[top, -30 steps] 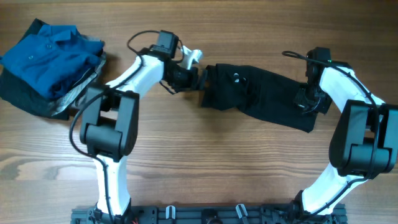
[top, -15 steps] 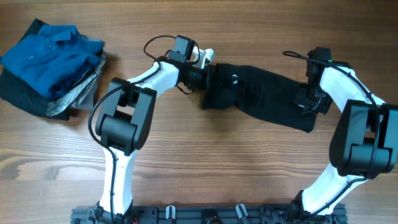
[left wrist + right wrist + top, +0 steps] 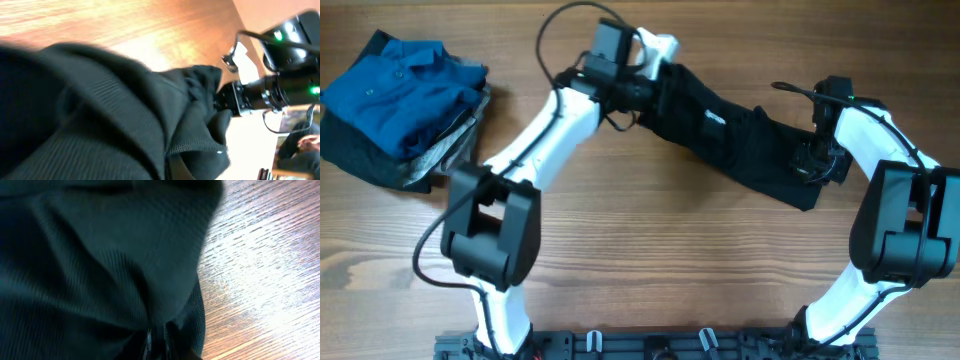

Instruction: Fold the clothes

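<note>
The clothes, a black T-shirt [image 3: 740, 140], stretch as a crumpled band slanting from the far middle down to the right of the table, with a small white label [image 3: 715, 118] showing. My left gripper [image 3: 655, 88] is shut on the shirt's left end and holds it up. In the left wrist view the black fabric [image 3: 100, 110] fills most of the frame, bunched over the left gripper [image 3: 170, 167]. My right gripper [image 3: 813, 160] is nearly closed on the shirt's right end. In the right wrist view the cloth [image 3: 100, 255] hangs in front, pinched in the right gripper [image 3: 157, 342].
A blue collared shirt [image 3: 400, 85] lies on top of folded grey and charcoal garments [image 3: 415, 165] at the far left of the wooden table [image 3: 620, 250]. The right arm [image 3: 270, 90] shows in the distance in the left wrist view.
My left gripper reached the shirt's left end, shut on it and pulled it up toward the far edge. The shirt now slants instead of lying level. The right arm stayed put.
</note>
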Robot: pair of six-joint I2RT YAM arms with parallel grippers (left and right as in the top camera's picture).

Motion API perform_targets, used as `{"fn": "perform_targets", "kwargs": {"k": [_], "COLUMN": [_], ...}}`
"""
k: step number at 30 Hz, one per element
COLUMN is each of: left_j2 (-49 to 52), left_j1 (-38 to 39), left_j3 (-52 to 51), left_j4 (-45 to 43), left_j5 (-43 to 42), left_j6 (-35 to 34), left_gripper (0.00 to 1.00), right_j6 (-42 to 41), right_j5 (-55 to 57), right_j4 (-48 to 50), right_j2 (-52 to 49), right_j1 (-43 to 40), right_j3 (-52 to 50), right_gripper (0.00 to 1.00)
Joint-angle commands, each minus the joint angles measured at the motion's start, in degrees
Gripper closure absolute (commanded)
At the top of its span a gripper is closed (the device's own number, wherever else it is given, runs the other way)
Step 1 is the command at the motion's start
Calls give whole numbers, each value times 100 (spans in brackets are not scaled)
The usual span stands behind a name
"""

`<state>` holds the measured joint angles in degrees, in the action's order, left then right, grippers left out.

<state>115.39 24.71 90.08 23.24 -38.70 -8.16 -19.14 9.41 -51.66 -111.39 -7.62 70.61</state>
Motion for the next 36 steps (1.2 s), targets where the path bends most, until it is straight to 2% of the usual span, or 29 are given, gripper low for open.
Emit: {"fn": "perform_targets", "kwargs": {"k": [1,4,5,8,11,14,17,19,22,25,28,31,36], "left_j2": [-129,-129,-131,-131,-131,-129,-125,-90,39,164,205,210,417], "left_j1": [533,754,756,772,964,1283,1705,1906,2004,2079,2186,2352,2719], "left_j3": [98,101,103,103,103,103,101,101,101,101,101,101,101], "left_j4": [109,496,599,603,61,-393,-518,-468,-494,-529,-603,-927,-1099], "left_j5": [802,1888,1937,1506,940,892,1071,1360,1429,1432,1432,1443,1543], "left_j6": [184,181,184,179,173,175,229,520,518,516,516,518,518], "left_gripper": [96,96,96,96,96,96,96,96,96,96,96,92,93], "right_j6": [114,114,114,114,114,114,114,109,98,96,94,-52,-59], "right_j5": [-52,-46,-46,-50,-52,-52,-98,-280,-632,-682,-699,-750,-1005], "right_j4": [-70,-136,-151,-197,-280,-321,-365,-367,-350,-540,-984,-1558,-1939], "right_j2": [-308,-308,-308,-308,-308,-308,-308,-308,-308,-195,251,769,1412], "right_j1": [-81,-81,-81,-81,-81,-81,-81,-81,-81,-83,-177,-396,-713], "right_j3": [-140,-140,-138,-138,-138,-138,-140,-140,-136,-46,293,710,809], "right_gripper": [86,86,86,86,87,86,82,75,69,68,63,50,44]}}
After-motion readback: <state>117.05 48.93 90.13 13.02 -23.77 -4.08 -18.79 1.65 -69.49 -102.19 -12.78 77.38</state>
